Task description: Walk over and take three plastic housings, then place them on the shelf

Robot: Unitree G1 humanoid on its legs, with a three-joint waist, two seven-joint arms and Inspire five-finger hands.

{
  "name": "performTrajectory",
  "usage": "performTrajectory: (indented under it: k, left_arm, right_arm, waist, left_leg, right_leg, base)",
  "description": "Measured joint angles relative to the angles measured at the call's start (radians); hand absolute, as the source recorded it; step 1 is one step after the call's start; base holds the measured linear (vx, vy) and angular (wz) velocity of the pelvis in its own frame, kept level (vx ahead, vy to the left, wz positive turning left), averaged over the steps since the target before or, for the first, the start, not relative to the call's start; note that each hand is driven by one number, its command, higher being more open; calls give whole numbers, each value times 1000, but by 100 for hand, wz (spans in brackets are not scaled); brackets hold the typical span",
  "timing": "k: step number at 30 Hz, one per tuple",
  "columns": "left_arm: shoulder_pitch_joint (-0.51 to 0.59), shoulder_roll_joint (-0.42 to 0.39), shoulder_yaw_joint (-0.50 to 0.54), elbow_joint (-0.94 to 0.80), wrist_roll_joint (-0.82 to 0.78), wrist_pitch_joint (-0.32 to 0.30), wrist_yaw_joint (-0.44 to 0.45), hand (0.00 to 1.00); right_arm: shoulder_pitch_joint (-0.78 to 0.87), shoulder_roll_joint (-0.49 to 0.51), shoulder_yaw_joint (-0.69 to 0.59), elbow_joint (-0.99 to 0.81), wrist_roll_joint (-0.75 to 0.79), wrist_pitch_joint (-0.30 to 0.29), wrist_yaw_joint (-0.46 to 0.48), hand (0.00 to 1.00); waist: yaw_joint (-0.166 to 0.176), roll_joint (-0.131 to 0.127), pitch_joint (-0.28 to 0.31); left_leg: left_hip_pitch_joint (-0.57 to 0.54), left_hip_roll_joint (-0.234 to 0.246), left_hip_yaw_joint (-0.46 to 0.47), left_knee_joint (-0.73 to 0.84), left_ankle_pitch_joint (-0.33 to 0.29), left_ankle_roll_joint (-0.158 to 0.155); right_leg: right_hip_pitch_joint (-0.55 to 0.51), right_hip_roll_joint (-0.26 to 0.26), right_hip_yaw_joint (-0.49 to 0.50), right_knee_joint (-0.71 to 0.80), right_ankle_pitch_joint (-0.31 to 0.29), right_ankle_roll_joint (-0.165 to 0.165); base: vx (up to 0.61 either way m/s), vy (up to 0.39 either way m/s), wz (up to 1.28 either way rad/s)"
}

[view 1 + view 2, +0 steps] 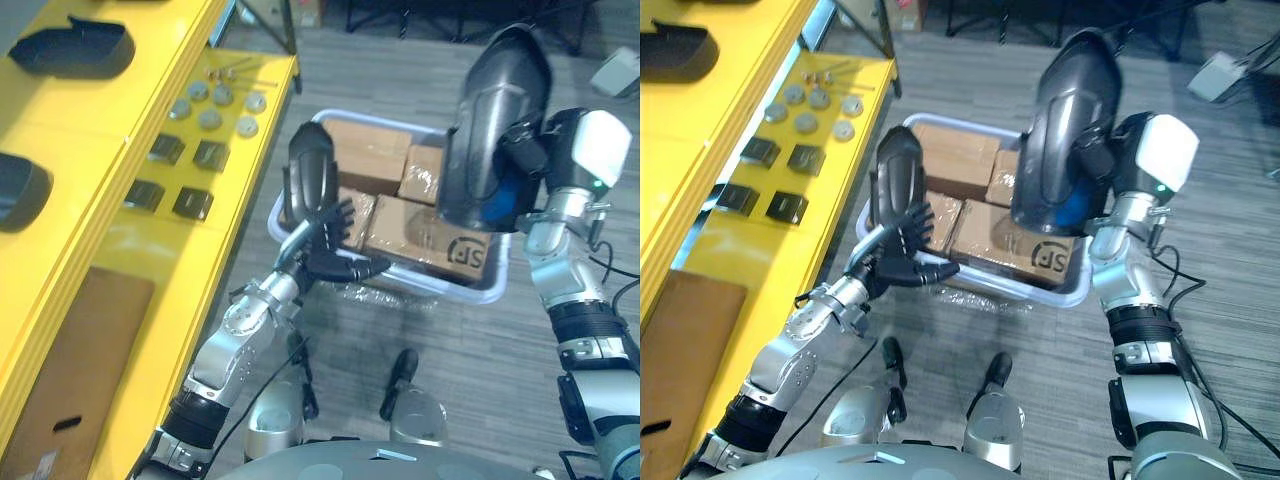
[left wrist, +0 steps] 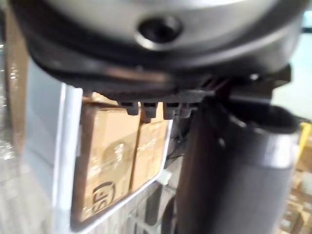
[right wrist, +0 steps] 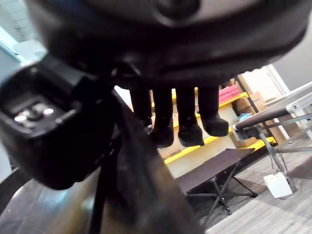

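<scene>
Fingers (image 1: 338,218) of the left hand (image 1: 325,262) are spread open by the lower end of a dark plastic housing (image 1: 312,165), which rests at the left rim of a pale bin (image 1: 440,290) of cardboard boxes (image 1: 365,150). A larger plastic housing (image 1: 495,120) is clasped in the curled fingers of the right hand (image 1: 527,150), raised above the bin's right side. Two more housings (image 1: 75,48) are seen lying on the yellow shelf (image 1: 100,230) to the left.

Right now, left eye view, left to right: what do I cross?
yellow shelf → black parts on it → smaller housing by open left hand → cardboard boxes → larger housing held in right hand
</scene>
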Motion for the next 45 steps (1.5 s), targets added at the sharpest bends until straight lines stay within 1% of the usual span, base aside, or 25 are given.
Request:
performTrajectory:
  k: [1,3,5,8,10,12,13,16,19,24,25,30,32,36,39,43,45]
  left_arm:
    - [-10,0,-1,22,-19,16,-3,100]
    - [-53,0,-2,94,-81,54,-6,100]
    - [-91,0,-8,143,-139,78,-9,100]
    - [-147,-2,-38,170,-216,80,-9,100]
    - [-178,-15,-52,193,-254,76,-2,100]
    - [-190,-23,-53,204,-270,74,3,100]
    - [-196,-40,-53,226,-293,72,12,100]
    - [-197,-42,-53,264,-332,72,21,100]
    - [-198,-42,-61,273,-332,71,28,100]
    - [-200,-44,-91,281,-330,72,62,100]
    - [-200,-45,-91,281,-330,72,67,0]
    - [-196,-50,-122,283,-318,53,155,0]
    - [-195,-50,-127,295,-321,43,169,0]
    - [-187,-54,-128,309,-322,17,172,0]
    - [-185,-67,-108,361,-317,6,180,0]
    - [-183,-69,-128,359,-273,-27,172,0]
    - [-183,-69,-130,359,-272,-29,172,0]
  right_arm:
    - [15,10,0,-11,-12,-8,2,0]
    - [41,46,10,-26,-30,-40,19,0]
    - [57,67,26,-28,-52,-63,25,0]
    - [79,73,56,-45,-55,-92,55,0]
    - [83,106,71,-45,-56,-122,85,0]
    - [83,108,83,-45,-57,-139,94,0]
    - [90,120,110,-45,-77,-164,112,0]
    - [116,155,134,-45,-94,-199,129,0]
    - [140,185,156,-45,-94,-203,136,0]
    - [163,209,182,-42,-93,-210,139,0]
    - [163,215,185,-42,-93,-210,139,0]
    - [176,226,194,-39,-91,-209,135,0]
    - [187,240,194,-34,-91,-207,126,0]
    - [199,266,195,-10,-81,-206,92,0]
    - [201,294,225,-17,-75,-209,57,0]
    - [216,298,215,-15,-67,-193,50,0]
    - [218,299,215,-15,-54,-193,48,0]
  waist:
    - [-6,-6,-13]
    - [-21,-25,-30]
    - [-27,-35,-52]
    - [-29,-44,-72]
    - [-32,-50,-90]
    - [-34,-51,-95]
    - [-37,-58,-114]
    - [-39,-72,-126]
    - [-40,-87,-136]
    - [-35,-94,-151]
    - [-35,-94,-151]
    - [-18,-96,-157]
    - [-13,-101,-166]
    - [-11,-116,-182]
    - [-25,-126,-194]
    - [-16,-128,-195]
    - [-17,-128,-195]
  left_leg:
    - [0,2,1,0,-1,-1]
    - [26,13,18,0,-5,-7]
    - [38,17,29,-3,-12,-16]
    - [54,29,45,-3,-16,-22]
    - [66,31,50,-3,-18,-25]
    - [66,31,50,-3,-18,-25]
    - [67,31,52,-3,-18,-25]
    - [79,31,55,-3,-20,-27]
    - [81,31,55,-3,-20,-27]
    - [83,30,53,-4,-20,-27]
    - [83,30,53,-4,-20,-27]
    - [82,30,44,-4,-20,-27]
    - [82,30,44,-4,-20,-27]
    - [82,28,44,-3,-20,-26]
    - [84,29,44,-3,-20,-26]
    - [84,28,44,-3,-20,-26]
    - [85,29,44,-3,-20,-26]
  right_leg:
    - [1,4,0,-5,1,-1]
    - [20,18,15,-18,3,-4]
    - [28,27,28,-31,4,-6]
    - [37,37,45,-46,10,-11]
    - [53,46,49,-65,18,-14]
    - [54,48,49,-67,18,-15]
    - [61,51,50,-83,25,-15]
    - [71,52,54,-84,25,-15]
    - [73,50,54,-84,25,-15]
    - [74,46,54,-84,27,-13]
    - [74,46,54,-84,27,-13]
    - [80,45,45,-84,27,-13]
    - [80,45,45,-85,27,-13]
    - [80,44,45,-85,27,-13]
    - [81,44,46,-85,27,-13]
    - [81,43,46,-85,27,-13]
    - [81,44,46,-86,27,-13]
  base:
    - [78,-71,-21]
    - [64,-60,-24]
    - [42,-39,-26]
    - [38,-48,-18]
    - [26,-22,-11]
    - [7,-5,-2]
    - [28,1,-3]
    - [16,4,-3]
    - [0,0,0]
    - [0,0,0]
    - [0,0,0]
    - [7,11,5]
    - [0,0,0]
    - [17,7,0]
    - [10,5,0]
    - [0,0,0]
    - [0,0,0]
